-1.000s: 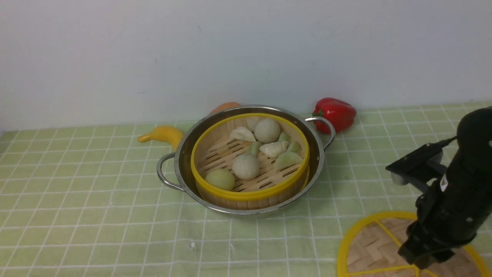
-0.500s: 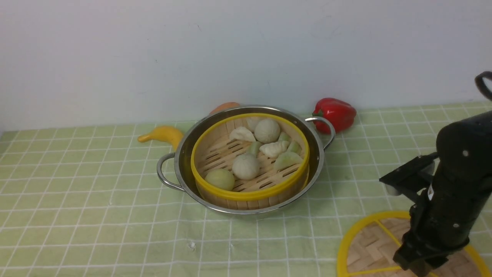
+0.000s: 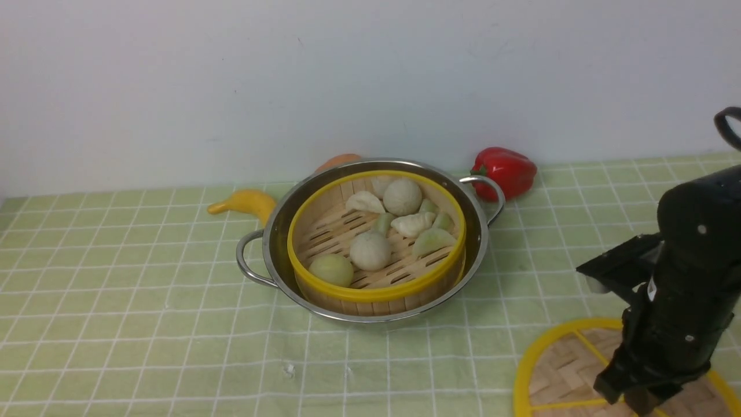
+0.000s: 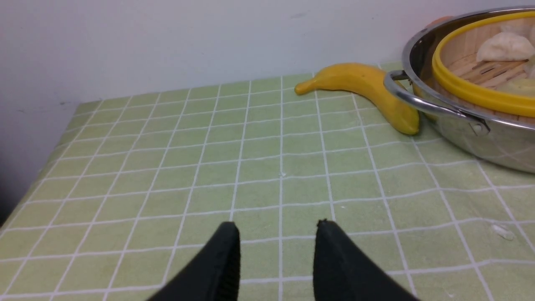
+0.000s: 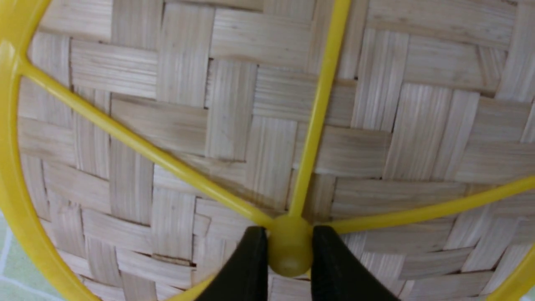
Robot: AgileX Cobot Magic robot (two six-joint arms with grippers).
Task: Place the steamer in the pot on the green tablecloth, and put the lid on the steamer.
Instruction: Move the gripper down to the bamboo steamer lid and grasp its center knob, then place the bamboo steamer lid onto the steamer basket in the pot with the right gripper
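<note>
The steamer, a yellow-rimmed bamboo basket of white and pale green dumplings, sits inside the shiny pot on the green tablecloth. The lid, a woven disc with yellow spokes, lies flat on the cloth at the front right. My right gripper points down onto it. In the right wrist view its fingers press both sides of the yellow hub, so the right gripper is shut on it. My left gripper hangs open over bare cloth, left of the pot.
A yellow banana lies against the pot's back left. A red pepper sits behind its right handle, and an orange thing peeks out behind the pot. A wall closes off the back.
My right arm has come down and slightly left over the lid, and its jaws have closed onto the hub. The steamer, pot and left gripper have not moved.
</note>
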